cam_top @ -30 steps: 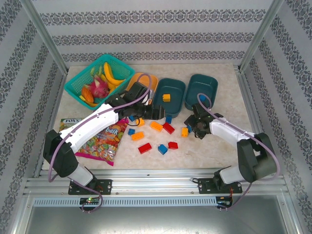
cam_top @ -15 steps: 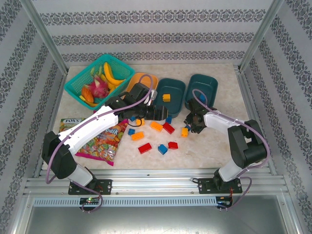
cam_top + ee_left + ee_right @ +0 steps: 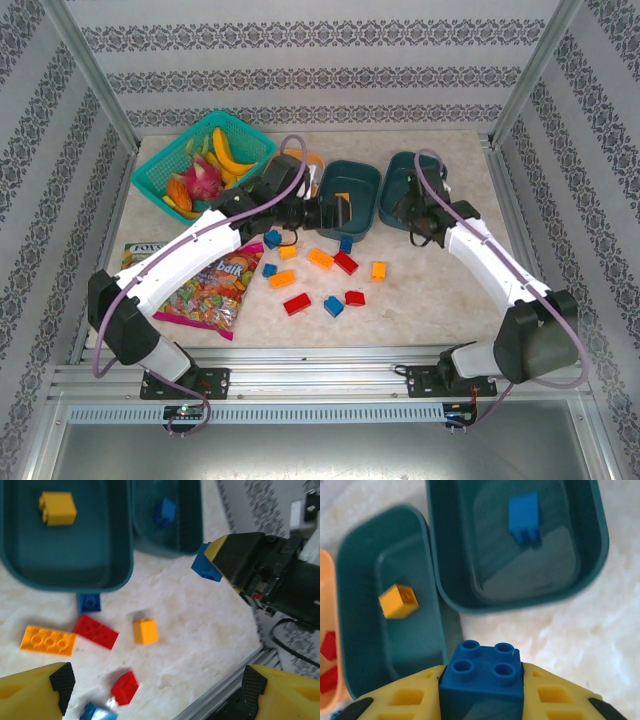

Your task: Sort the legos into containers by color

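Blue brick (image 3: 482,672) is sitting pinched in the right gripper (image 3: 482,702), needing release over the rightmost tub (image 3: 520,572); left gripper (image 3: 157,685) is gaping empty.

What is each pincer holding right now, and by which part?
Right pincer clamps a blue brick by its opposite side walls, studs exposed. Left pincer holds nothing.

On my right wrist feed, the right gripper (image 3: 482,700) sits at the bottom of frame. Its yellow jaws are clamped on a blue four-stud brick (image 3: 483,674), studs facing the camera. Past it, on the pale counter (image 3: 605,645), the first teal tub (image 3: 597,535) holds a loose blue brick (image 3: 524,517). Pressed against its side, the second teal tub (image 3: 415,645) holds an orange-yellow brick (image 3: 398,601). An orange tub (image 3: 326,580) at the left edge holds red bricks (image 3: 327,646).
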### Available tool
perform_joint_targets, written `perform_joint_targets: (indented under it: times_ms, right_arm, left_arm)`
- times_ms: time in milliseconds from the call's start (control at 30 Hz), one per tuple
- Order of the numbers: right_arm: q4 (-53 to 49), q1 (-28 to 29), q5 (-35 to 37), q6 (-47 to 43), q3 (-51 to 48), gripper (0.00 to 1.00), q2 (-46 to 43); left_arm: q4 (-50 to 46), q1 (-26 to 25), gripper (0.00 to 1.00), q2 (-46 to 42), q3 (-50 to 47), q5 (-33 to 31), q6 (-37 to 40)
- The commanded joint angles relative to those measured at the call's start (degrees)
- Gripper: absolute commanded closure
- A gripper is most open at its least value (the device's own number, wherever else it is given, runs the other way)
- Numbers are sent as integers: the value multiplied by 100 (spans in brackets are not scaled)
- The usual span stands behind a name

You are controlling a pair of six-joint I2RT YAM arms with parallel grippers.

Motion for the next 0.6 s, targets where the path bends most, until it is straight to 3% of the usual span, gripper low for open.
perform_joint_targets:
  times_ms: [0,267,567]
  right_arm:
    - [18,-325,-511,-915,561,74,766]
    - [-381,-692,-1371,-1567,2080,72,2794]
    - [-834,-876,-1464,-1525,2834,62,3891]
  left_arm:
    - [304,228,11,391,422,125,-236]
    - [481,464,11,965,958,215,-441]
    - [358,464,11,887,774,136,-482]
